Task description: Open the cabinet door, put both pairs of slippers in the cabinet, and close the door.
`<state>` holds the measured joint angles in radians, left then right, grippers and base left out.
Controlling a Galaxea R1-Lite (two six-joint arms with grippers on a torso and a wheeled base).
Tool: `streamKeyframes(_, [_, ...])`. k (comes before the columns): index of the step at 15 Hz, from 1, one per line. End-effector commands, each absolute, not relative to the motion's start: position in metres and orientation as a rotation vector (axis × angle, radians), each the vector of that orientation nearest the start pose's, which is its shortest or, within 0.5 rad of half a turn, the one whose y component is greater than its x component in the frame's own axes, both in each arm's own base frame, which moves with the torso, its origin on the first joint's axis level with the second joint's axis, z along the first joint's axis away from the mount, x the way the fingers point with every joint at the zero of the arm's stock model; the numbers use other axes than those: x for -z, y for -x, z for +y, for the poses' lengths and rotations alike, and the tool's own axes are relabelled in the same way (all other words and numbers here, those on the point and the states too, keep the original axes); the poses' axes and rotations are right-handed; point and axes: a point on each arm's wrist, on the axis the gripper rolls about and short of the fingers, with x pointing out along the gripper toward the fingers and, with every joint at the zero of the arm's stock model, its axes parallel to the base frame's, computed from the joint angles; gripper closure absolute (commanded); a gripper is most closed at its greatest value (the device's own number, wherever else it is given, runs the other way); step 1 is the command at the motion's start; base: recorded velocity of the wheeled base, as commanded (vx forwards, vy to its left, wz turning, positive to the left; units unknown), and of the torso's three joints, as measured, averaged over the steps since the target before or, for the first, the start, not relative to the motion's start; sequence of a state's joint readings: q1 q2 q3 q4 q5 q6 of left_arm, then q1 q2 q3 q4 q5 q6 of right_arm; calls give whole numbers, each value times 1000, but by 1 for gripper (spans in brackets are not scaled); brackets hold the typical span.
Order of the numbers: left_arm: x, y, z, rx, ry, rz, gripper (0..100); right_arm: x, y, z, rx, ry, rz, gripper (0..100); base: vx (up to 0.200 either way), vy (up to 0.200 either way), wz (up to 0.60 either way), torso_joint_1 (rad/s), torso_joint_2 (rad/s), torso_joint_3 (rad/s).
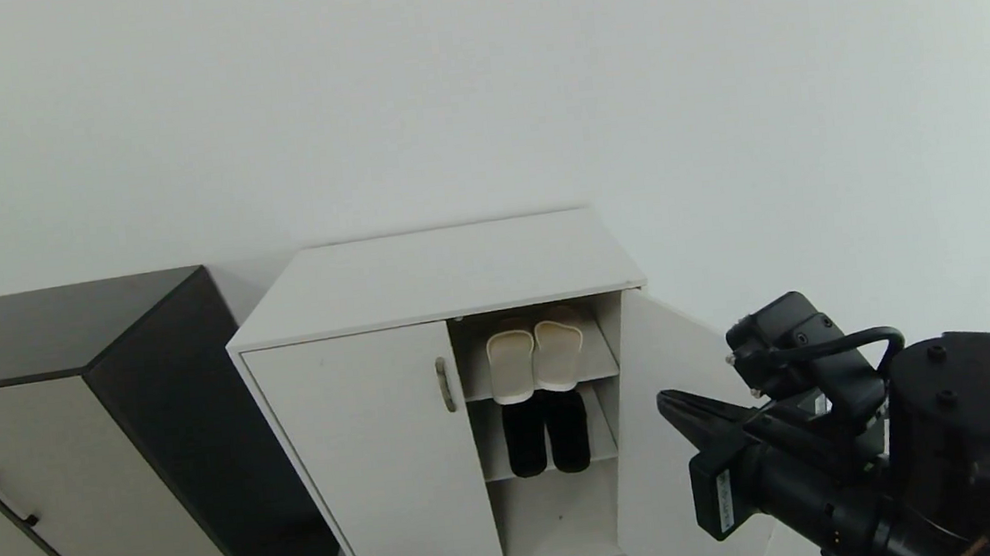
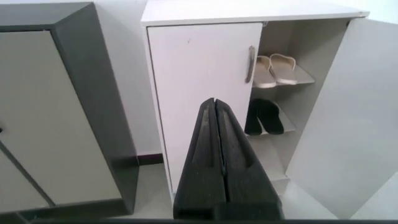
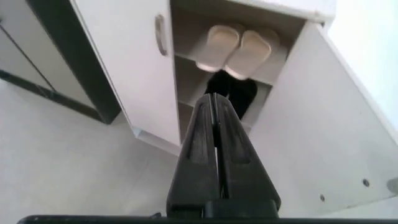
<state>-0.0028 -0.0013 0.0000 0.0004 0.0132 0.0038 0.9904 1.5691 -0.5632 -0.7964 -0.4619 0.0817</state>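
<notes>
Presently both sets of jaws are pressed together, holding nothing. The right gripper (image 3: 214, 99) sits before the open compartment, and the left gripper (image 2: 215, 102) faces the closed left door (image 1: 376, 458). The cream slippers (image 1: 535, 359) lie side by side on the upper shelf, with the black slippers (image 1: 546, 430) on the shelf below, both pairs well apart from either gripper. The white cabinet's (image 1: 440, 269) right door (image 1: 649, 497) stands open.
</notes>
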Motion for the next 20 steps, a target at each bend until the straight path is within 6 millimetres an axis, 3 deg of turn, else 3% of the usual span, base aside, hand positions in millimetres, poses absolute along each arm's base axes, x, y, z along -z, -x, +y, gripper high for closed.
streamKeyframes(1, [-75, 23, 0, -12, -3, 0, 100, -169, -150, 206, -508, 72, 180, 100, 0, 0, 0, 0, 0, 0])
streamKeyframes(4, [-75, 23, 0, -12, -3, 0, 100, -185, -172, 200, -424, 39, 158, 100, 0, 0, 0, 0, 0, 0])
streamKeyframes(5, [-75, 23, 0, -12, -5, 0, 100, -193, -188, 190, -349, 34, 199, 100, 0, 0, 0, 0, 0, 0])
streamKeyframes(8, [-75, 23, 0, -12, -5, 0, 100, -203, -218, 174, -214, -10, 268, 100, -200, 0, 0, 4, 5, -4])
streamKeyframes(11, [-75, 23, 0, -12, -5, 0, 100, -193, -248, 155, -96, -4, 306, 100, -133, 0, 0, 0, 3, 0])
streamKeyframes(14, [-75, 23, 0, -11, -5, 0, 100, -186, -261, 155, -76, -15, 286, 100, 0, 0, 0, 0, 0, 0])
streamKeyframes(20, [-75, 23, 0, -11, -5, 0, 100, -161, -326, 137, 64, -17, 318, 100, 0, 0, 0, 0, 0, 0])
